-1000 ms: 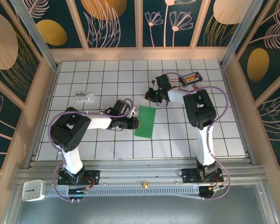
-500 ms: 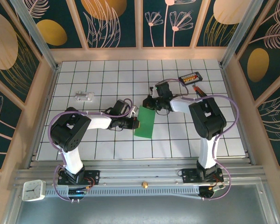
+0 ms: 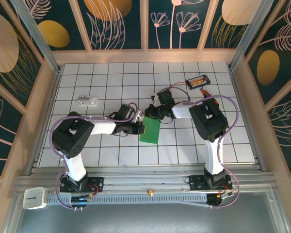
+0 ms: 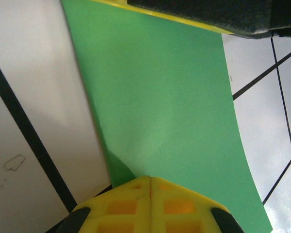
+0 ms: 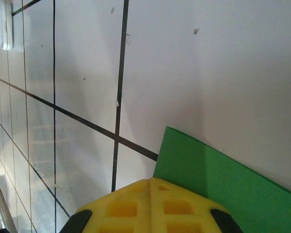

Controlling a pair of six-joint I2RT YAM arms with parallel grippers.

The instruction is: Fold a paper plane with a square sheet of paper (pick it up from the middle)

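Observation:
The square sheet of paper [image 3: 151, 131] lies on the tiled table as a narrow bright-green rectangle, apparently folded in half. My left gripper [image 3: 141, 128] is shut, its yellow tips [image 4: 150, 177] resting at the paper's [image 4: 160, 97] left long edge. My right gripper [image 3: 151, 112] is also shut, with its tips [image 5: 150, 180] at the far corner of the paper [image 5: 218, 179]. Neither gripper has anything between its fingers. In the left wrist view the right gripper's black and yellow finger [image 4: 208, 14] crosses the paper's far end. No paper plane shape shows.
A small black box with orange parts [image 3: 198, 81] sits at the back right, with an orange-handled tool [image 3: 206, 92] just in front of it. A small white object [image 3: 87, 100] lies at the back left. Wooden walls enclose the table.
My right gripper has swung from the back of the table toward me and left, to the paper's far end. The left gripper and the paper have stayed put.

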